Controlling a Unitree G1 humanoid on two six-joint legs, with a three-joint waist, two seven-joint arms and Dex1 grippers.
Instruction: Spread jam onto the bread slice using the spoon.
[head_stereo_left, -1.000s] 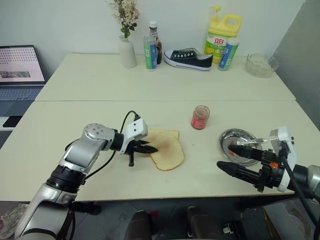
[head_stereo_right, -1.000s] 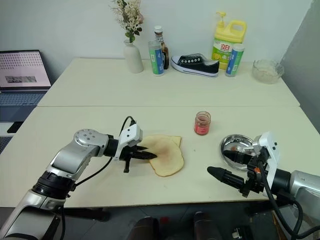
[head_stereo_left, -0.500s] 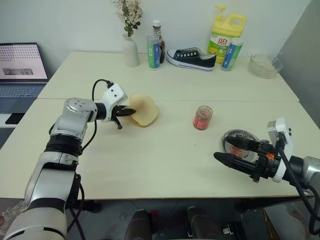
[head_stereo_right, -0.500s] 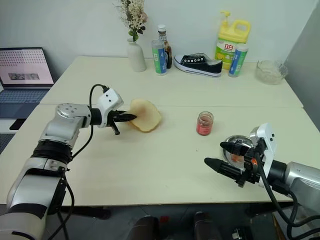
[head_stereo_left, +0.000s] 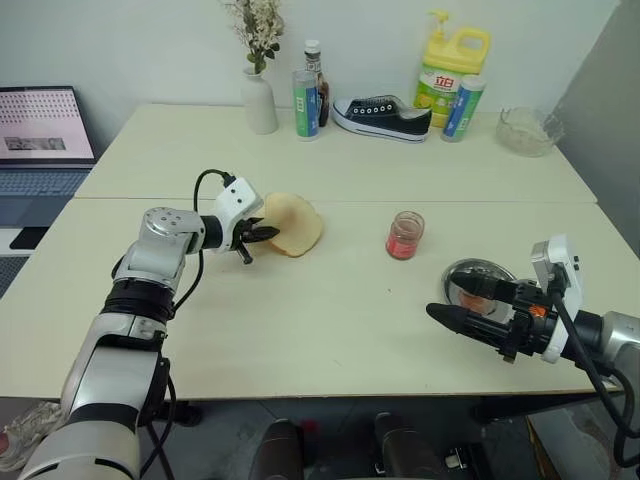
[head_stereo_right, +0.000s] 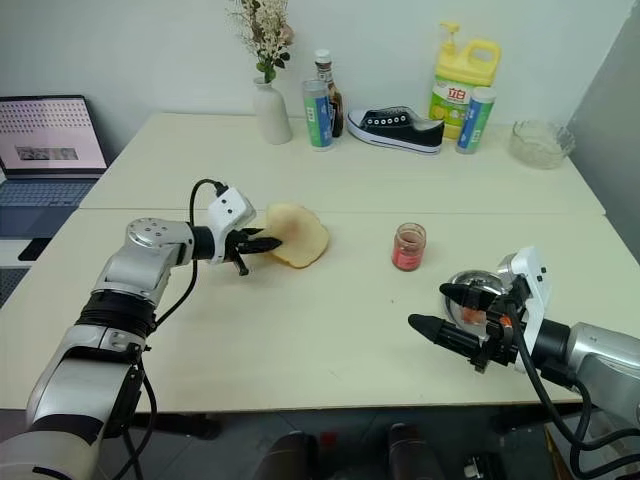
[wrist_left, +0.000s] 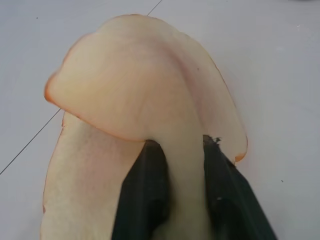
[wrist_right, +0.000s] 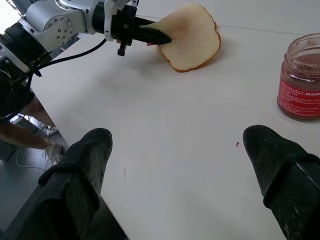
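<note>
Nearest, at the bench's (head_stereo_left: 330, 340) front right: right fingers (head_stereo_left: 450, 303) spread wide, empty, hovering just in front of a steel dish (head_stereo_left: 478, 276), something red inside it. Spoon not made out. Farther in, right of centre: jam (head_stereo_left: 403, 235) in its small glass jar, upright, well apart from both arms. Left of centre: bread (head_stereo_left: 296, 222), curled, its near edge between the left fingers (head_stereo_left: 268, 234), slightly parted around the slice; far edge apparently down on the bench, hard to tell. Along the far edge: white vase (head_stereo_left: 258, 103) with dried flowers, two bottles (head_stereo_left: 309, 100) beside it, a black shoe (head_stereo_left: 381, 116), a yellow detergent jug (head_stereo_left: 450, 70), a glass bowl (head_stereo_left: 525, 130). Far left, off the bench: an open laptop (head_stereo_left: 42, 135).
</note>
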